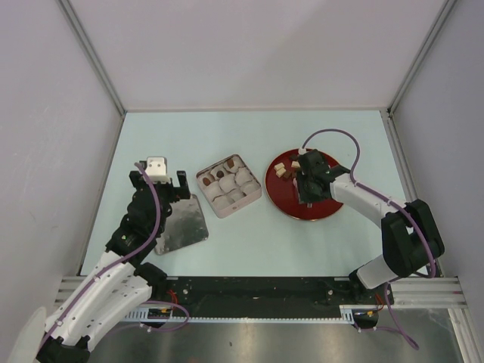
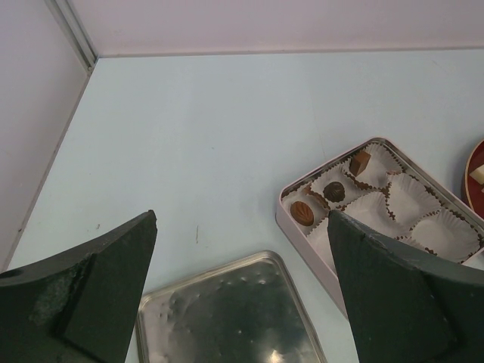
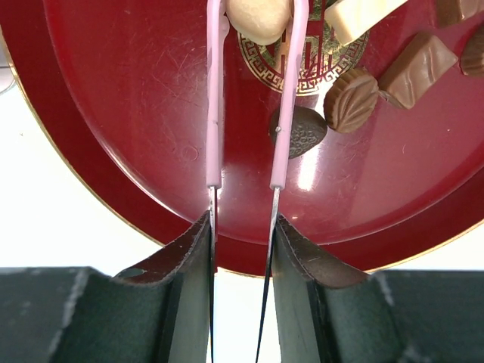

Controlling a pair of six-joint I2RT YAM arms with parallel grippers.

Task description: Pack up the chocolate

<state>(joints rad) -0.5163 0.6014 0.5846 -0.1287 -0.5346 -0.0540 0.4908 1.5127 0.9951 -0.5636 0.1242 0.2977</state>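
- The lid, a flat silvery square, lies on the pale desk nearest the arms, just beside the tin's near-left side.
- The left claw hangs over the desk by the lid's far-left corner, its jaws spread wide with nothing between them.
- A little farther in, between the lid and the plate, sits the square tin, lined with white paper cups.
- Three chocolates sit one to a cup in the row along the tin's far-left side: a reddish-brown oval, a dark round piece and a brown block.
- The red plate stands just right of the tin, not touching it.
- The right claw is over the plate, closed on pink tongs, its fingers pressing the two blades towards each other.
- The tongs' tips stand on either side of a cream-white chocolate; I cannot tell whether it is lifted off the plate.
- Right beside the tongs lies a dark teardrop piece, touching a leaf-shaped brown piece.
- Farther right on the plate are a milk-brown bar and a cream bar.
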